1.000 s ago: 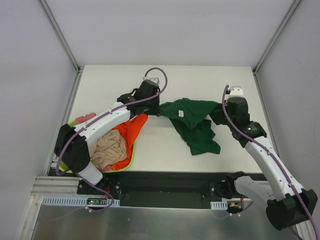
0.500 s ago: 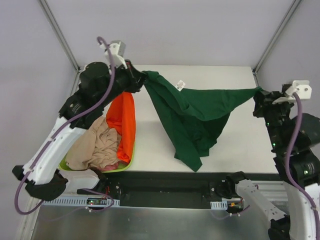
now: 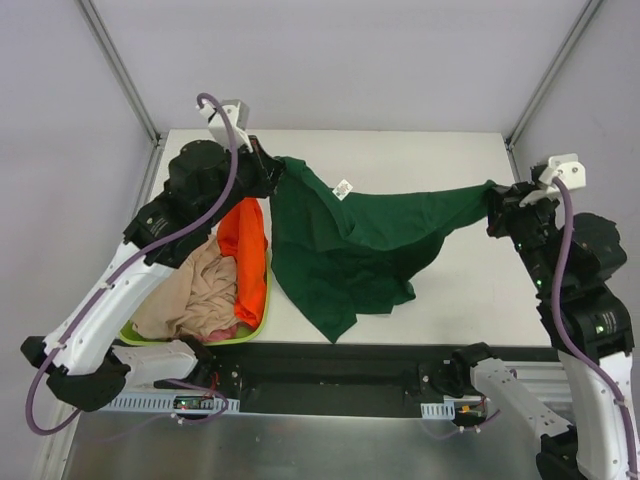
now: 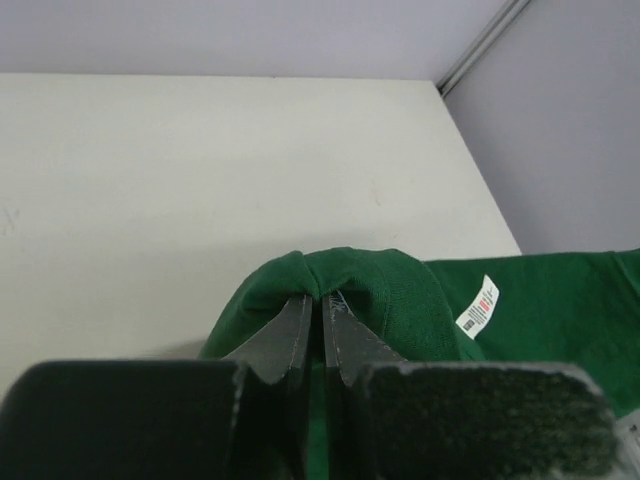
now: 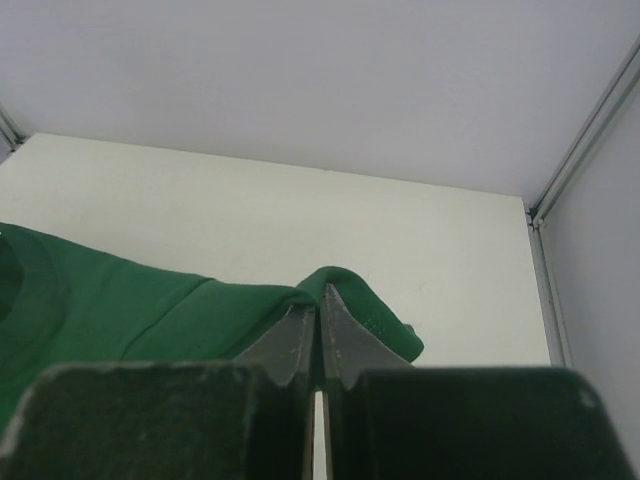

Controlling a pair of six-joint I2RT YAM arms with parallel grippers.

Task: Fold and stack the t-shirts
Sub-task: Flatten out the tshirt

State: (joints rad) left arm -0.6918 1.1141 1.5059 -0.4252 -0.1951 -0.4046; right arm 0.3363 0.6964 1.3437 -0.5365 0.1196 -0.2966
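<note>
At the left edge of the white tabletop (image 3: pixel 450 300), a lime-green basket (image 3: pixel 247 338) holds a crumpled beige t-shirt (image 3: pixel 195 290) and an orange t-shirt (image 3: pixel 250 255) draped up over its far rim. Just beyond it, my left gripper (image 3: pixel 279 168), raised over the tabletop's far left corner, is clamped tight on a bunched fold of the dark green t-shirt (image 3: pixel 350 240). The shirt hangs slung between my two arms across the middle of the tabletop. Its loose lower cloth sags toward the near edge, though I cannot tell whether it touches the surface. The small white neck label (image 3: pixel 344 187) shows near my left grip. At the right edge, my right gripper (image 3: pixel 492 203) pinches the shirt's other end, jaws pressed together on a stitched fold of cloth.
</note>
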